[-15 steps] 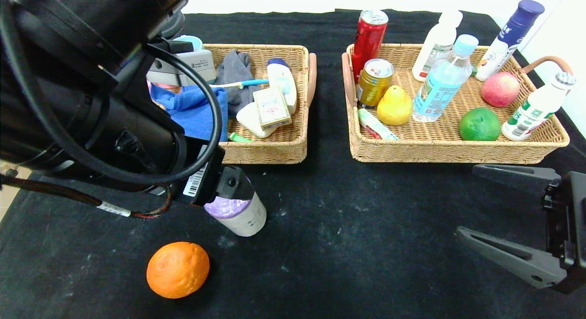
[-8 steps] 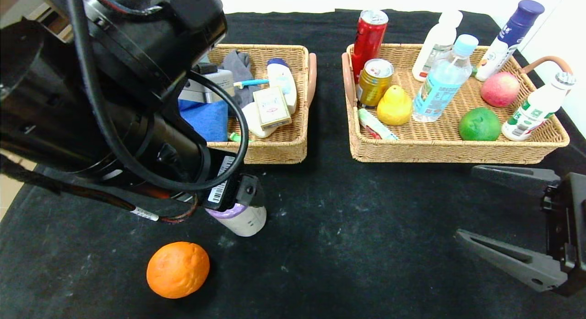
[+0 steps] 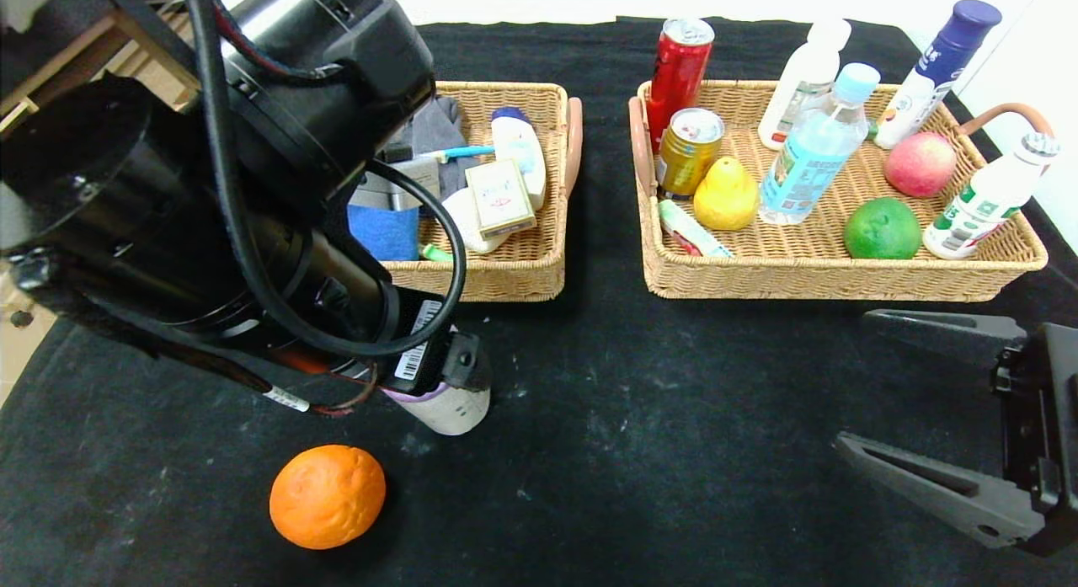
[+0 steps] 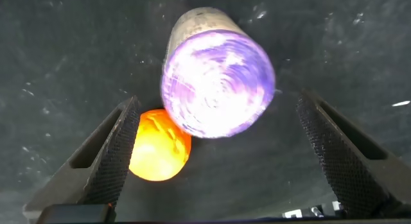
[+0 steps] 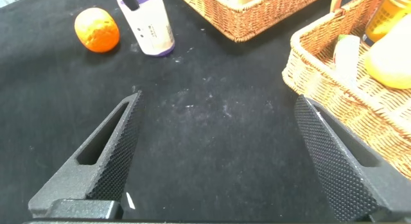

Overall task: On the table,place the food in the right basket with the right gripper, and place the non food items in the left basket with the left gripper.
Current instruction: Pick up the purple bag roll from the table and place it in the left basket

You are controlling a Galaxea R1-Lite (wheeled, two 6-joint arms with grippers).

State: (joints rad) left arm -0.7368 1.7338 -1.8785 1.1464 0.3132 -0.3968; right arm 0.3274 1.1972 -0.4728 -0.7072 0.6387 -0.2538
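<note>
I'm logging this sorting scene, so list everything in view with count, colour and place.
table: 1, black cloth, under all.
left basket: 1, tan wicker, far left; holds card box, white bottles, blue cloth, grey cloth, toothbrush.
right basket: 1, tan wicker, far right.
cans: 2, red and gold, right basket.
bottles: 4, clear or white, right basket.
pear: 1, yellow, right basket.
toothpaste tube: 1, red-white, right basket.
apple: 1, red, right basket.
green fruit: 1, right basket.
orange: 1, on table, near left.
roll: 1, purple top, white sleeve, upright on table.
left gripper: open, over the roll.
right gripper: open, near right, above table.
</note>
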